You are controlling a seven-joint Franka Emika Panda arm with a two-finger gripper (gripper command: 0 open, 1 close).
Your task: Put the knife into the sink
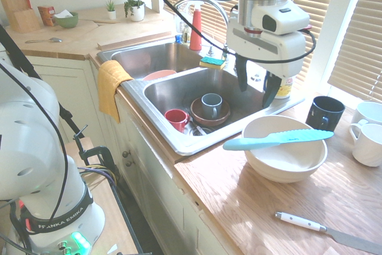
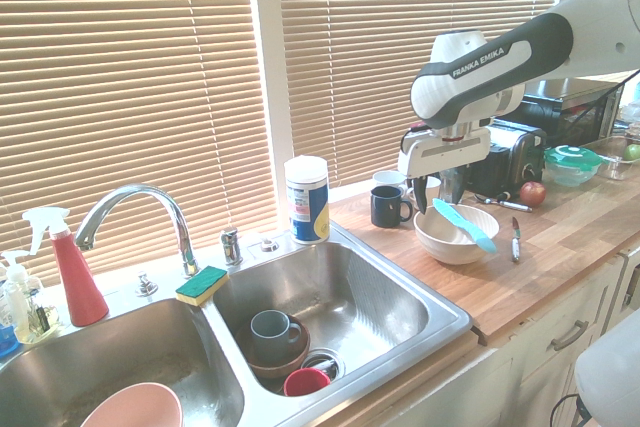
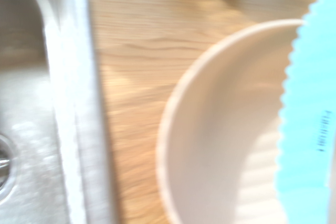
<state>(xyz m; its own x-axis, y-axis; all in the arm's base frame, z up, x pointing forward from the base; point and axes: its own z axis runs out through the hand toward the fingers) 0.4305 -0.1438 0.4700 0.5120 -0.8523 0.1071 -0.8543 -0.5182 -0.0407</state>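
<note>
Your knife (image 1: 278, 140) lies flat across the rim of the one cream bowl (image 1: 285, 160), both ends overhanging, its handle end reaching out toward the sink (image 1: 179, 141); you see its serrated edge close up in the wrist view (image 3: 310, 129). The bowl sits on the wooden desk (image 1: 250, 207) just beside the sink's shiny rim, with a bare strip of wood between them. Your tool (image 1: 255, 91) hangs above the sink's corner, near the bowl, pointing down, its two dark fingers spread apart and holding nothing. You have two basins: the near one holds one grey mug (image 1: 210, 106) standing in a brown bowl (image 1: 200, 116) and one red cup (image 1: 176, 119), leaving open steel toward the back wall; the far one holds one pink bowl (image 2: 132, 409). On the desk you can count one dark mug (image 1: 324, 113), two white mugs (image 1: 367, 141) beyond it, and one white-handled knife (image 1: 325, 229) near the front edge. One wipes canister (image 2: 307, 199) stands behind the sink, one yellow cloth (image 1: 110, 85) hangs over its front edge.
</note>
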